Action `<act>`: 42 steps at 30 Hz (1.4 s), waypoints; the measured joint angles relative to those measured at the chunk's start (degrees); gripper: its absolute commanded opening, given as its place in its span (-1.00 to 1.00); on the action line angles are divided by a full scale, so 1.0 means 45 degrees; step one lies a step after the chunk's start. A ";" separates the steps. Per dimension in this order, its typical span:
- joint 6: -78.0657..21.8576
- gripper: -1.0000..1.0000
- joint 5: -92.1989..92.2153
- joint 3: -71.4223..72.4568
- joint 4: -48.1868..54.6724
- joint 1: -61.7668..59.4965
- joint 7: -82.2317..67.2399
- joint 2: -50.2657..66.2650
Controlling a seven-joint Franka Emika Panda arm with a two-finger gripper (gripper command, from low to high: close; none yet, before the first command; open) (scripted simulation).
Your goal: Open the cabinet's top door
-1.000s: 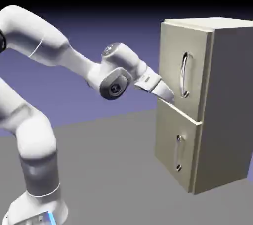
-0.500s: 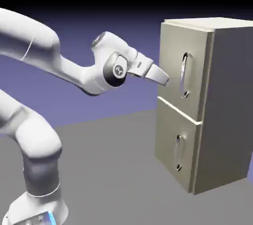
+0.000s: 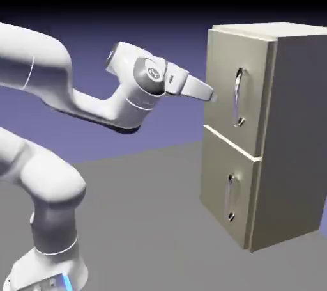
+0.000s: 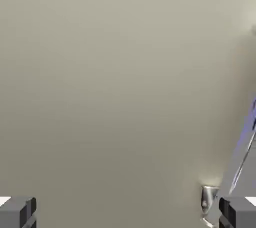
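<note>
The jaws point(image 3: 214, 98) stand wide apart and empty near the middle of the exterior view, presumably so they can straddle the curved silver handle point(image 3: 237, 98) of the closed top door point(image 3: 220, 59), right of centre.

Two doors point(image 3: 239, 91)—two handles point(image 3: 237, 98)

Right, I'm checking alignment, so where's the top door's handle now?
In the hand view, the handle is along the right edge, beside the right fingertip.
</note>
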 measured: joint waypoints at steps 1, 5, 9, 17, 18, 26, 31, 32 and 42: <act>-0.0041 0.00 -0.0554 -0.0181 0.0040 0.0148 0.0413 -0.0096; -0.0203 0.00 -0.2769 -0.0905 0.0201 0.0742 0.2067 -0.0478; -0.0365 0.00 -0.4984 -0.1628 0.0362 0.1336 0.3721 -0.0860; -0.0689 0.00 -0.9413 -0.3076 0.0684 0.2523 0.7028 -0.1624; -0.0729 0.00 -0.9967 -0.3257 0.0725 0.2672 0.7441 -0.1720; -0.1054 0.00 -1.4397 -0.4704 0.1047 0.3859 1.0748 -0.2484; -0.1256 0.00 -1.7165 -0.5609 0.1248 0.4602 1.2815 -0.2962; -0.1269 0.00 -1.7338 -0.5665 0.1261 0.4648 1.2944 -0.2992; -0.2563 -1.00 -1.7135 -0.6088 0.2099 0.5958 1.3314 -0.1675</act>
